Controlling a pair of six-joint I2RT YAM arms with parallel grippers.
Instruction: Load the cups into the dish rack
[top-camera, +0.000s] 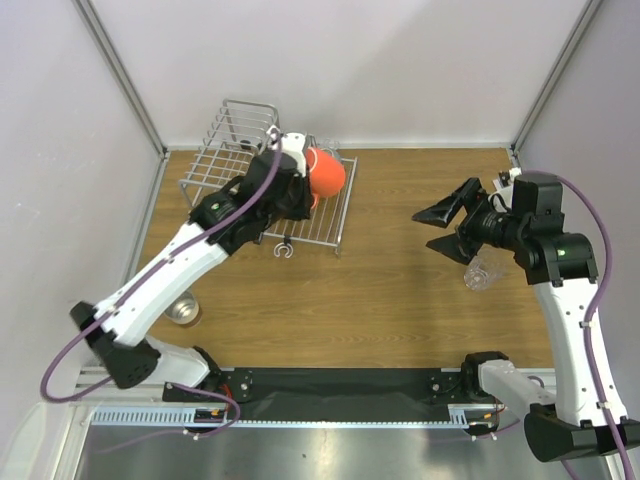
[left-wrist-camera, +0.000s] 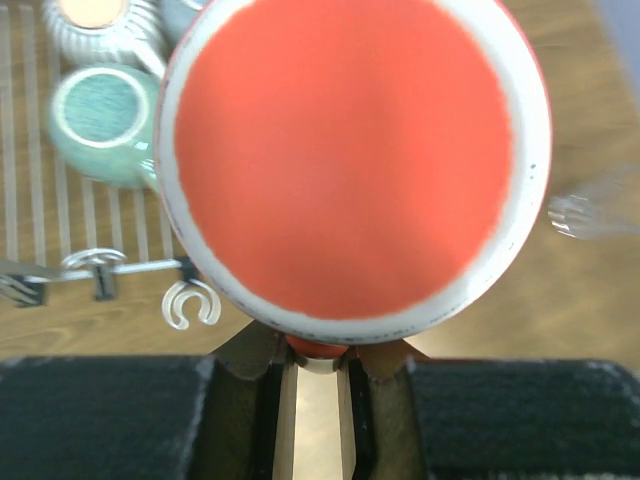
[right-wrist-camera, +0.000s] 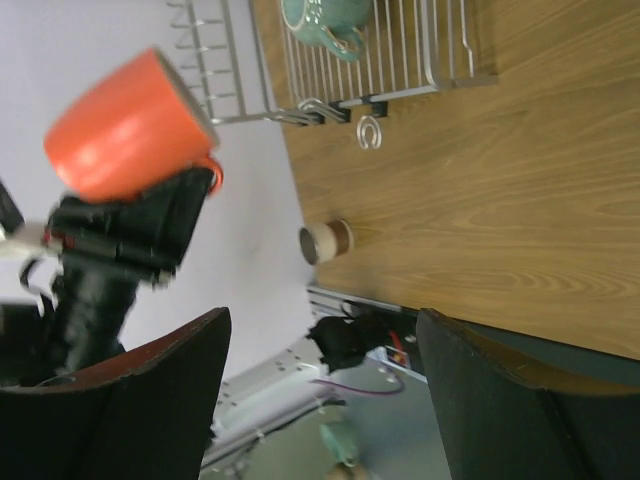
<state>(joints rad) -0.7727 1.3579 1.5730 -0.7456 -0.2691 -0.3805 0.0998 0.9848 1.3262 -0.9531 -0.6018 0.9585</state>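
The left gripper (left-wrist-camera: 318, 362), jaws clenched on the handle of the orange-red cup (top-camera: 327, 174), holds it above the dish rack (top-camera: 213, 168). Lower it onto free grid, clear of the teal cup (left-wrist-camera: 100, 125). The right gripper (top-camera: 441, 228) jaws stand released.

Overhead view looks down; both wrist views, left closest, share the orange-red cup (left-wrist-camera: 350, 160).

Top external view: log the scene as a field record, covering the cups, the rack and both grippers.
left gripper: shut on orange mug, held up at the dish rack's right side
right gripper: open, empty
in rack: teal mug, ribbed mug
on table: clear glass, small cup
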